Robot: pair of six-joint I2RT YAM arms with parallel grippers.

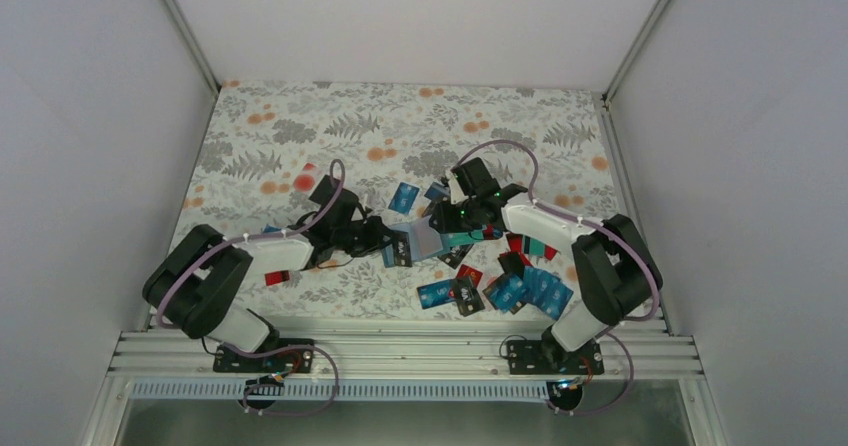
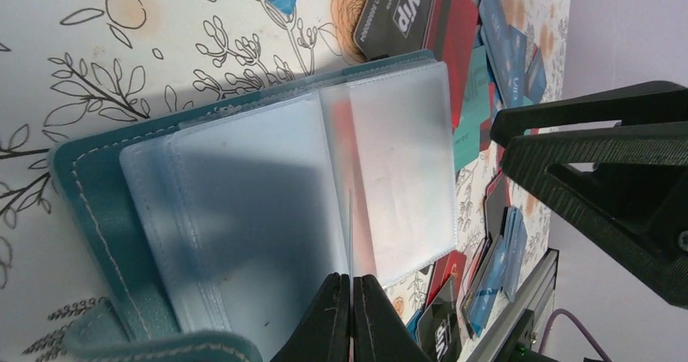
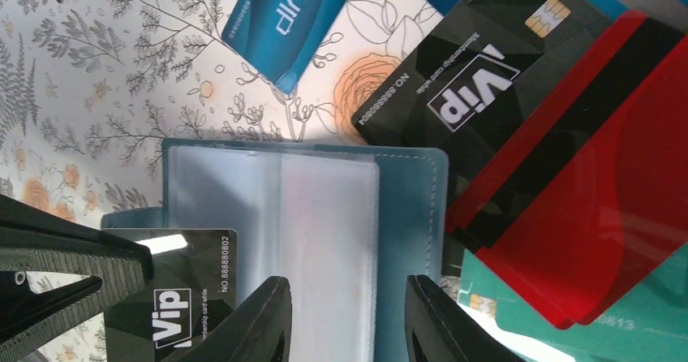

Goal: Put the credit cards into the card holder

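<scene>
The teal card holder (image 1: 425, 238) lies open at mid-table, its clear sleeves up (image 2: 89, 216) (image 3: 414, 216). My left gripper (image 1: 385, 241) (image 2: 351, 297) is shut on the edge of a black VIP card. My right gripper (image 1: 447, 221) (image 3: 345, 313) hovers over the holder's right half, jaws apart above a pale sleeve and the teal border. My left gripper holds the black VIP card (image 3: 182, 297) over the holder's left part. More credit cards lie around: black (image 3: 487, 86), red (image 3: 592, 183), blue (image 3: 284, 13). Something reddish shows through a sleeve (image 2: 341, 135).
Several blue, black and red cards (image 1: 520, 286) are heaped near the right arm's base, and one red card (image 1: 278, 278) lies by the left arm. A blue card (image 1: 404, 197) sits behind the holder. The metal rail (image 1: 400, 351) runs along the near edge.
</scene>
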